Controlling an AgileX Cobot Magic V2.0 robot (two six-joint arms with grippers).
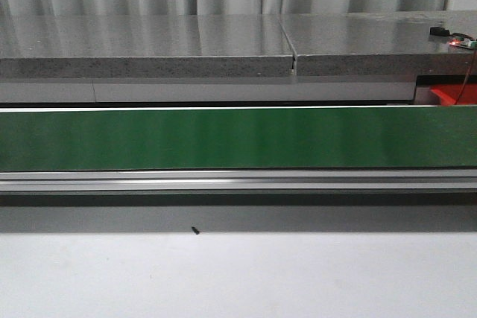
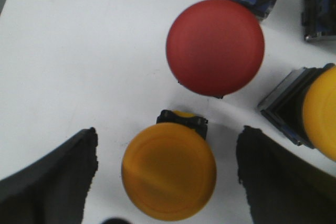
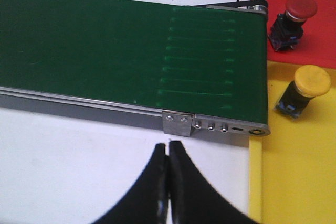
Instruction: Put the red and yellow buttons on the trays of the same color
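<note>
Left tool [image 2: 167,182] wide, straddling yellow button [image 2: 169,170]; centre, drop lower, avoid nearby red button [image 2: 215,46]; right tool [image 3: 168,182] pinched shut, empty.

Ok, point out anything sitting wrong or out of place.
Nothing is in the wrong tray: the red button lies in the red tray and the yellow button in the yellow tray. Both have tipped onto their sides rather than standing upright.

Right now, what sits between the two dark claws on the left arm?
A yellow button stands between the open left gripper's fingers, untouched, seen in the left wrist view.
</note>
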